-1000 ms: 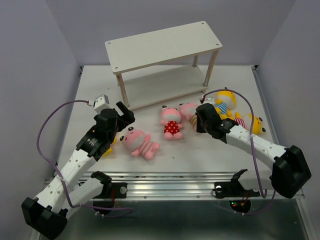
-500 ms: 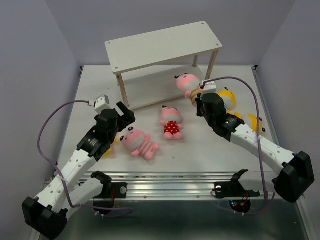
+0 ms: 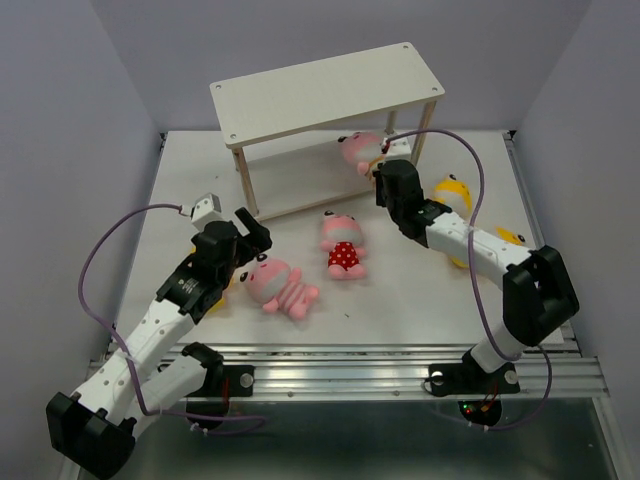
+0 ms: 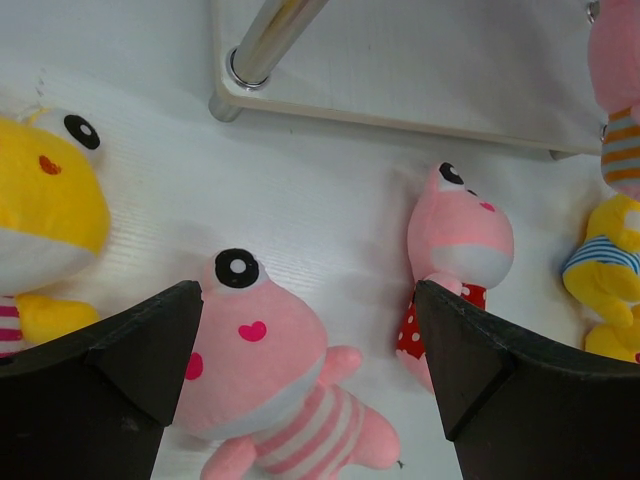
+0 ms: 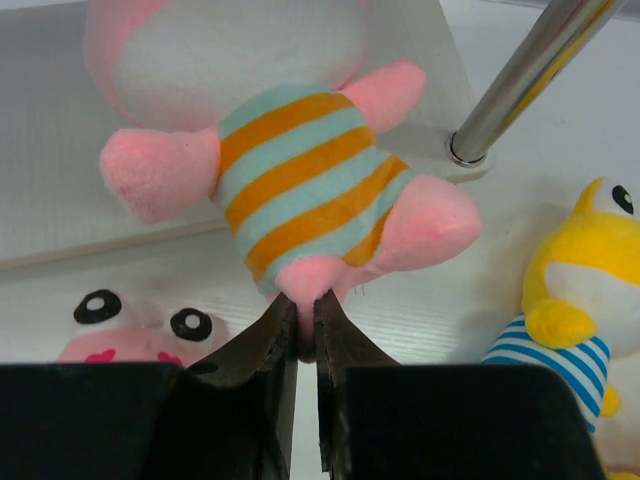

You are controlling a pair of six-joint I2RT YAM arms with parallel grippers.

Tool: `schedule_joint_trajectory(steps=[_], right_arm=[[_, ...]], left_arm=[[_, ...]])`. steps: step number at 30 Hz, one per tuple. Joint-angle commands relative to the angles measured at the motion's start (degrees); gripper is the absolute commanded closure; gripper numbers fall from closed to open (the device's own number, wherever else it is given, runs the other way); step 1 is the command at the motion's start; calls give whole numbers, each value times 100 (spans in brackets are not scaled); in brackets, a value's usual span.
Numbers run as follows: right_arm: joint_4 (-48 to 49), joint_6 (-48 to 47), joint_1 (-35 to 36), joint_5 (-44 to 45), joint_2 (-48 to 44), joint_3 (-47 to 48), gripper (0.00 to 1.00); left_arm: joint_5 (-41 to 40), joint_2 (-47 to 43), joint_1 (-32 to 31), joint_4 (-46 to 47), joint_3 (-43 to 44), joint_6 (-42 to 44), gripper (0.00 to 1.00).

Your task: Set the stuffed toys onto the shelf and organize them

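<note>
R tool (image 5: pixel 300 310) is clenched on a leg of a pink plush doll in an orange-and-pale-blue striped outfit (image 5: pixel 300 170), w/ a pinch of fabric between the nearly closed fingers. The doll's head reaches over the front right corner of the lower board of the two-tier cream shelf (image 3: pixel 330 85), just beside the thin leg (image 5: pixel 520 80); can't tell whether it rests on the board.

L tool (image 4: pixel 305 290) is spread wide and hangs over a pink plush doll in pink-and-white stripes (image 4: pixel 265 370), which lies face up on the white desk (image 3: pixel 180 200). A yellow plush doll (image 4: pixel 40 220) lies just left of it (mostly hidden under the arm in the top view). A pink plush doll in a red polka-dot outfit (image 3: pixel 342 243) lies mid-desk, apart from the others. Near the R arm, a yellow plush doll in blue-and-white stripes (image 5: pixel 570 290) lies on the desk, and another yellow doll (image 3: pixel 508 238) is near the far right edge.
</note>
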Motion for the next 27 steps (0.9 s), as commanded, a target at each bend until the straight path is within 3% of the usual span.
schedule_joint_trajectory(steps=[1,13,27], right_arm=[[788,331,-297,-168,305,360,99],[1017,893,-842,-704,1114,844,99],[1140,1017,-948,-810,1606,1116,99]], left_arm=[[-17,-139,39,110,-77,-27,1],[-43,-174,57,57,-50,-54,1],[-96,-201,65,-31,-59,-115,1]])
